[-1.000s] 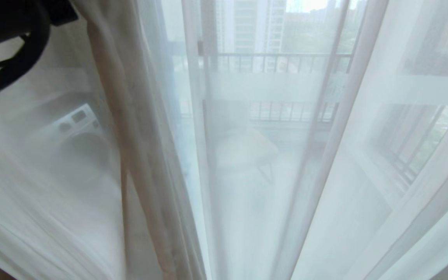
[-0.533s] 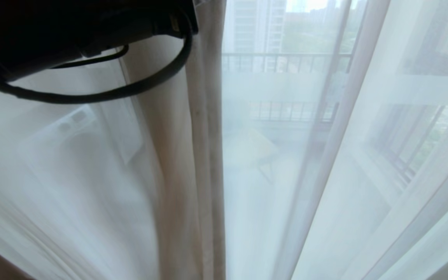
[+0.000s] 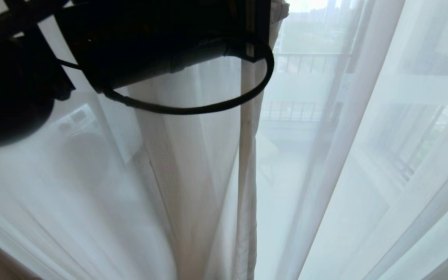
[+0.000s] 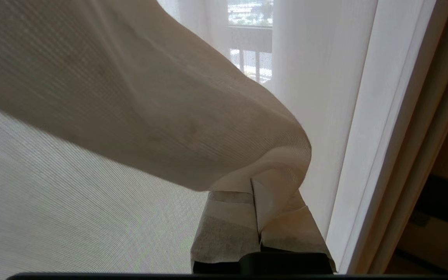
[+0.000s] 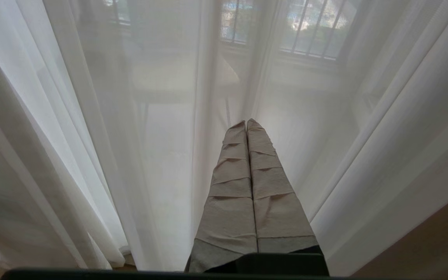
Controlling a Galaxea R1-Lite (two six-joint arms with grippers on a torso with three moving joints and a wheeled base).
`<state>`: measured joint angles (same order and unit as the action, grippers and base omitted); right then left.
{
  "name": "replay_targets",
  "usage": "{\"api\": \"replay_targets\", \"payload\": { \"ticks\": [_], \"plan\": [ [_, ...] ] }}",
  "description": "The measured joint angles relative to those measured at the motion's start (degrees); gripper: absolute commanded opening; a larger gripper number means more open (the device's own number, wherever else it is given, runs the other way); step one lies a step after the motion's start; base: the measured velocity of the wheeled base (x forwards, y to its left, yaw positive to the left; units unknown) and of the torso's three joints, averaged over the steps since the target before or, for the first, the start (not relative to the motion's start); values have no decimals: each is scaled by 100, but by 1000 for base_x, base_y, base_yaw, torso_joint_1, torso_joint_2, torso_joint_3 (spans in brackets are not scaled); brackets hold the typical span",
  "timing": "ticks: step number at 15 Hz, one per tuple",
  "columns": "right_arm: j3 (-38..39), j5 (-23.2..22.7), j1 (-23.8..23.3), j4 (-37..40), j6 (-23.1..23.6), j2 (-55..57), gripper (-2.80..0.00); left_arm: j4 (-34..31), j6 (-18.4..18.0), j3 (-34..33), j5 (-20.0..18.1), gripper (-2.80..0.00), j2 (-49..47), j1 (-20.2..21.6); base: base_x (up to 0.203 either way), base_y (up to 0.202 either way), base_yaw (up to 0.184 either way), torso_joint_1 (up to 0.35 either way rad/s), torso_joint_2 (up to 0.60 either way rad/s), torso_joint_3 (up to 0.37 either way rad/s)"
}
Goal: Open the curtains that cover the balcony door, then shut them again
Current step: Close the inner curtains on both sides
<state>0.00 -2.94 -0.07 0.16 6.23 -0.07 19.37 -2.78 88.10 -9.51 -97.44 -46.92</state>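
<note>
Head view, left arm: the dark arm and its looped cable [image 3: 193,109] fill the upper left, reaching across to the sheer's hem [image 3: 247,155]; the left gripper itself is hidden behind the wrist.
Head view, sheers: the hem hangs as a straight vertical fold just left of a second sheer [image 3: 364,136]; a narrow gap shows between them.
Head view, door: the balcony door's railing [image 3: 305,58] shows hazily through the cloth, right of the hem.
Head view, step: I'd judge this to be the closing pull, the left panel drawn toward the middle.
Left wrist view, gripper: the left gripper [image 4: 256,217] is clamped tight on a pinch of sheer [image 4: 150,116], which billows out from the fingertips.
Left wrist view, surroundings: a pale frame edge [image 4: 375,136] runs just beside the pinched cloth.
Right wrist view, gripper: the right gripper [image 5: 246,124] has its padded fingers pressed together, holding nothing, pointing at the hanging sheers [image 5: 91,136] without touching them.
Next move: likely carry the hem on until it meets the other sheer, pulling steadily so the thin cloth doesn't slip, then let go.
Containers: none to be seen.
</note>
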Motion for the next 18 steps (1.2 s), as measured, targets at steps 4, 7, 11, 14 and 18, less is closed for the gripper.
{"api": "replay_targets", "payload": {
  "ticks": [4,7,11,14,18],
  "plan": [
    [0,2,5,-2,4,0,-280,11,-12,171,0,-280,-329,-232,0,0,0,0,0,0],
    [0,5,-2,-2,4,0,-280,44,-11,247,-2,-280,-512,-343,0,0,0,0,0,0],
    [0,1,0,-1,1,0,-280,58,-11,319,0,-280,-685,-429,0,0,0,0,0,0],
    [0,-1,0,0,2,0,-280,66,-11,364,0,-280,-783,-493,0,0,0,0,0,0],
    [0,-1,0,-2,0,0,-280,238,-5,515,23,-280,-956,-587,0,0,0,0,0,0]
  ]
}}
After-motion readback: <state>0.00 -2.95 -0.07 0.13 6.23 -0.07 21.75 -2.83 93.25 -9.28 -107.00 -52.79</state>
